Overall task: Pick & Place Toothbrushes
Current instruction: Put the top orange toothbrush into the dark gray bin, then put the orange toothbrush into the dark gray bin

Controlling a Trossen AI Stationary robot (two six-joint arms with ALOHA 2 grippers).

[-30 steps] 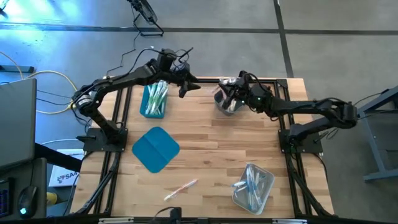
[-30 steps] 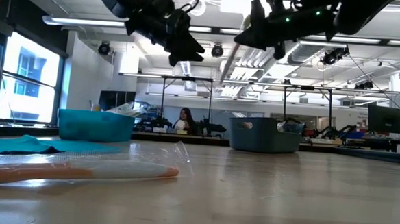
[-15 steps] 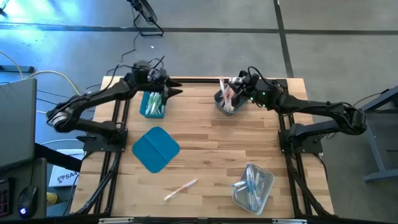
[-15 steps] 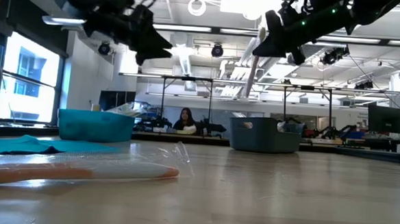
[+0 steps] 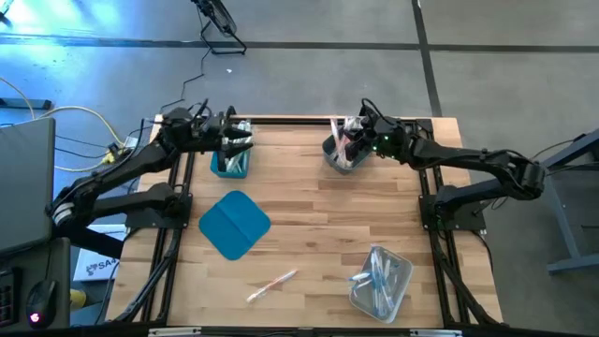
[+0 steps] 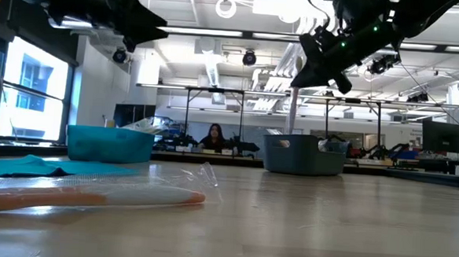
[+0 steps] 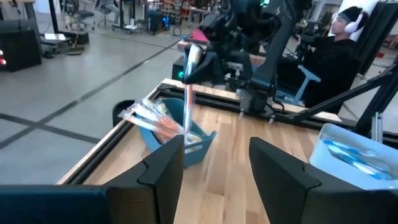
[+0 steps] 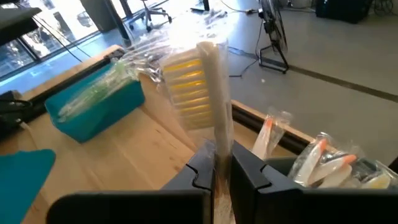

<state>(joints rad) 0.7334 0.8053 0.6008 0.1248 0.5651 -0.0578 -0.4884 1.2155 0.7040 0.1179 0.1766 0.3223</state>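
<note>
At the table's near edge a wrapped toothbrush with an orange end (image 5: 272, 285) lies loose on the wooden table (image 5: 318, 225); in the low view it stretches across the foreground. To its right stands a clear bin (image 5: 380, 280) holding blue toothbrushes (image 5: 378, 274). Farther in, on the left half, a flat teal lid (image 5: 234, 224) rests on the wood.

Toward the far edge on the left, a teal bin (image 5: 230, 155) holds green toothbrushes (image 5: 233, 150). The left gripper (image 5: 241, 140) hangs above this bin with its fingers (image 7: 163, 171) partly open and nothing between them.

On the far right side stands a grey bin (image 5: 341, 154) with several wrapped orange toothbrushes (image 7: 155, 119) sticking out of it. The right gripper (image 5: 359, 135) hovers over the grey bin, its fingers (image 8: 200, 173) pinched tight on the handle of a wrapped yellow-bristled toothbrush (image 8: 202, 93). That brush stands upright in the grip, head up, in the right wrist view. In the low view its pale handle hangs down from the gripper toward the grey bin's rim, clear of the table.

Beyond the table, a seated person (image 6: 214, 135) shows at a desk in the room behind.
</note>
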